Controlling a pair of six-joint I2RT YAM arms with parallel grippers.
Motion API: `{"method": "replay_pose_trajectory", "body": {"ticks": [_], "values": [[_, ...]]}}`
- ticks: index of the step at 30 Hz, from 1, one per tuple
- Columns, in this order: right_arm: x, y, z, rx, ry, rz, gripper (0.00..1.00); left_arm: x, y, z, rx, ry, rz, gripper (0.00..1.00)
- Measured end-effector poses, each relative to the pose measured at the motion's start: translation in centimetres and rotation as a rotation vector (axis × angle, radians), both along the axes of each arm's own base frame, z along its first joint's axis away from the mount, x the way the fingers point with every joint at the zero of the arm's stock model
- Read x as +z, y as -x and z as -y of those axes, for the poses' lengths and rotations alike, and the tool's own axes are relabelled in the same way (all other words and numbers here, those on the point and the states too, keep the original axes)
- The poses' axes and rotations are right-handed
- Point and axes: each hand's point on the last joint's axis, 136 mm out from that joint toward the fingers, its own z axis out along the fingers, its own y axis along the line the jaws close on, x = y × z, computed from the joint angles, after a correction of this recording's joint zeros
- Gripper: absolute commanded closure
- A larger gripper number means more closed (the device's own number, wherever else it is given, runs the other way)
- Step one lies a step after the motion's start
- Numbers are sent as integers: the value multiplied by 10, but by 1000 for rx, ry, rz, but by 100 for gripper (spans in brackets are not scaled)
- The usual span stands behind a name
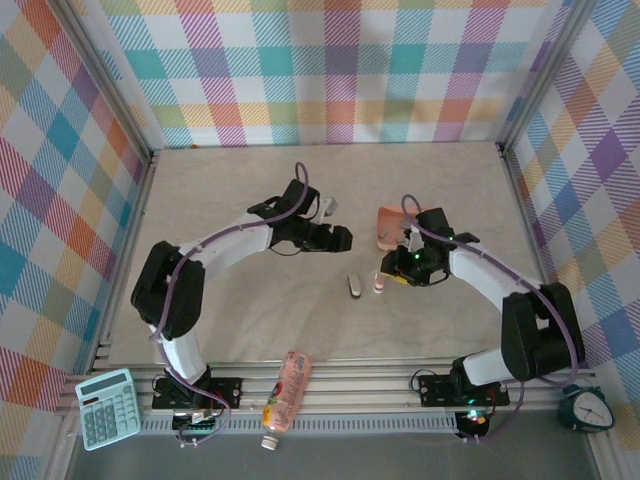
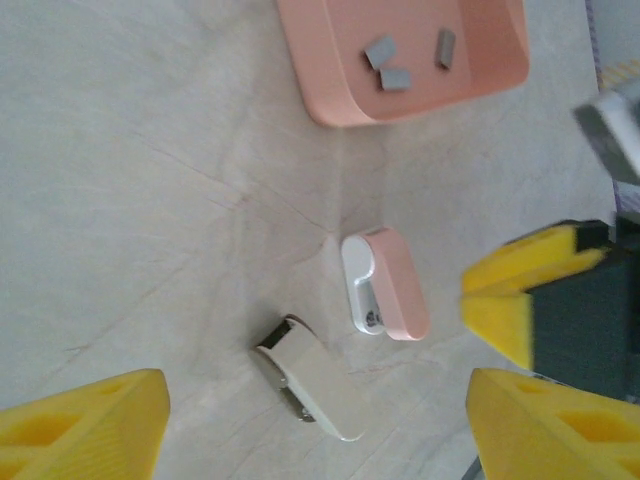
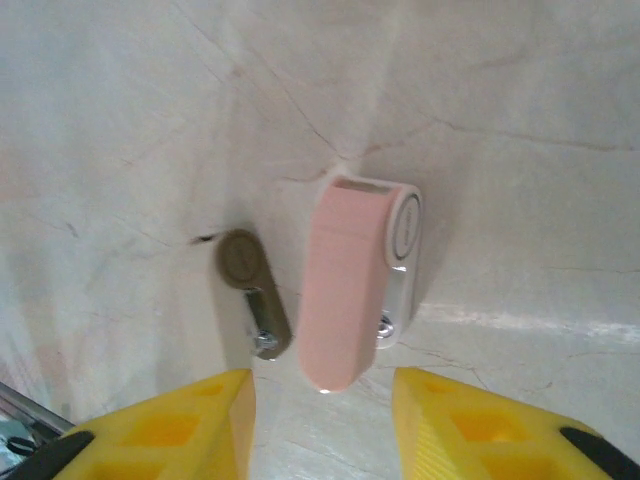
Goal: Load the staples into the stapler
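Three short grey staples [image 2: 396, 78] lie in the salmon-pink tray [image 2: 330, 90]. A pink-and-white stapler [image 2: 390, 283] lies on its side on the table. A beige stapler [image 2: 308, 378] lies to its left. In the right wrist view the pink stapler [image 3: 350, 285] ends just ahead of my right gripper [image 3: 320, 430], which is open and touches nothing. The beige stapler [image 3: 255, 290] sits beside it. My left gripper [image 2: 310, 440] hovers open above both staplers with nothing between its fingers. From above, the left gripper [image 1: 340, 238] is left of the tray [image 1: 386, 226] and the right gripper [image 1: 393, 272] is over the pink stapler [image 1: 379, 284].
The right arm's yellow fingers [image 2: 520, 290] reach into the left wrist view, close to the pink stapler. A pink bottle [image 1: 286, 393] and a calculator [image 1: 107, 407] lie on the near frame rail. A small clock [image 1: 585, 408] stands at the near right. Checkered walls surround the table.
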Motion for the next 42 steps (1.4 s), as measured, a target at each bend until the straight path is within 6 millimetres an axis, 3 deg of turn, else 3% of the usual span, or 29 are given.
{"method": "replay_pose_trajectory", "body": {"ticks": [4, 9, 14, 15, 16, 21, 24, 28, 34, 38, 42], "values": [[26, -9, 7, -7, 22, 120, 34, 17, -18, -44, 147, -38, 99, 10], [55, -25, 31, -48, 92, 346, 19, 43, -32, -134, 428, -167, 307, 4], [49, -37, 70, -112, 222, 489, 16, 61, -24, -208, 664, -339, 542, 0], [44, -39, 78, -120, 254, 507, 15, 59, -22, -222, 707, -379, 576, 0], [40, -41, 84, -126, 279, 520, 0, 56, -21, -232, 738, -413, 595, 0], [22, -52, 113, -154, 388, 574, 1, 15, -8, -286, 854, -612, 648, 0], [25, -63, 123, -161, 426, 635, 1, -8, 0, -304, 867, -673, 653, 0], [27, -75, 134, -174, 466, 716, 1, -27, -4, -316, 867, -699, 667, 0], [-7, -78, 156, -208, 504, 730, 1, -53, -31, -308, 763, -660, 702, 0], [-6, -94, 158, -208, 490, 790, 1, -75, -41, -330, 796, -610, 664, 0], [-15, -113, 150, -171, 453, 831, 1, -72, -45, -337, 822, -573, 671, 0]]}}
